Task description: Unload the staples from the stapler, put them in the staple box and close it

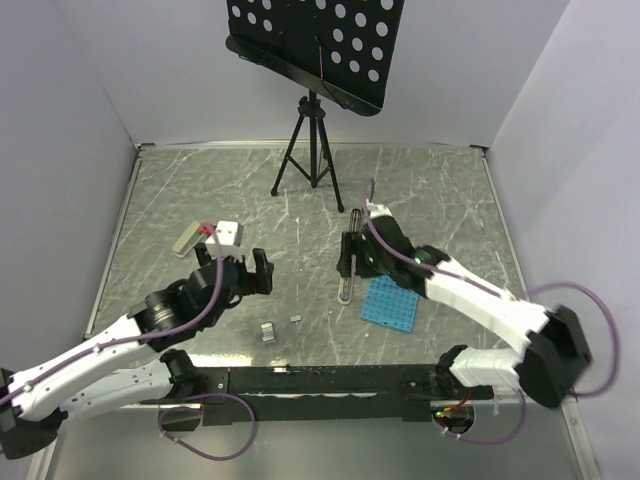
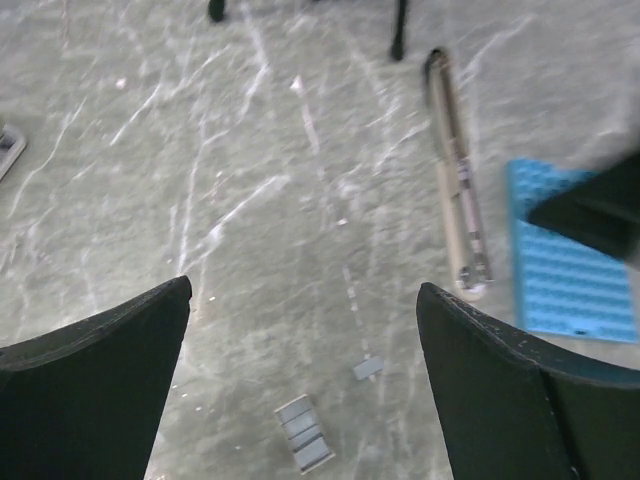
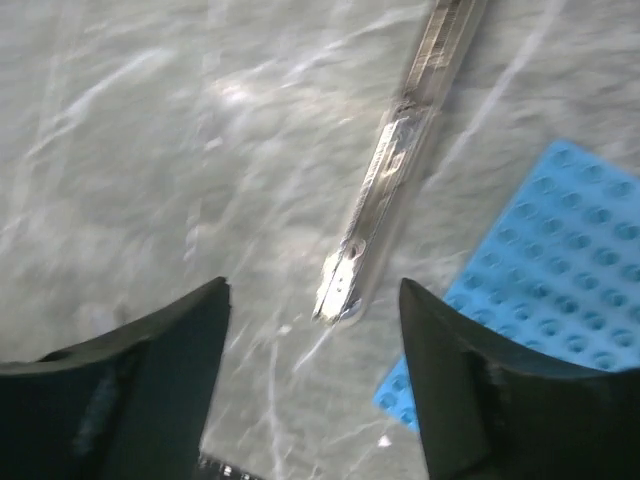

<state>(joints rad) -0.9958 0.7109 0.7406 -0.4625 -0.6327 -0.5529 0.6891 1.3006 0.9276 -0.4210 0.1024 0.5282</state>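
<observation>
The stapler (image 1: 347, 272) is a slim silvery metal strip lying flat on the grey marbled table, long axis running near to far. It also shows in the left wrist view (image 2: 455, 180) and in the right wrist view (image 3: 385, 190). My right gripper (image 1: 351, 258) hovers over it, open and empty (image 3: 312, 285), with the stapler's near end just beyond the gap between its fingertips. Two small grey staple blocks lie on the table: a larger one (image 1: 268, 331) (image 2: 305, 447) and a tiny one (image 1: 296, 318) (image 2: 367, 368). My left gripper (image 1: 248, 270) is open and empty above the table (image 2: 300, 290), with the blocks below the gap.
A blue perforated plate (image 1: 390, 302) lies just right of the stapler (image 3: 545, 260). A grey wedge-shaped piece (image 1: 187, 238) sits at the left. A black tripod (image 1: 308, 150) carrying a perforated black stand is at the back. White walls enclose the table.
</observation>
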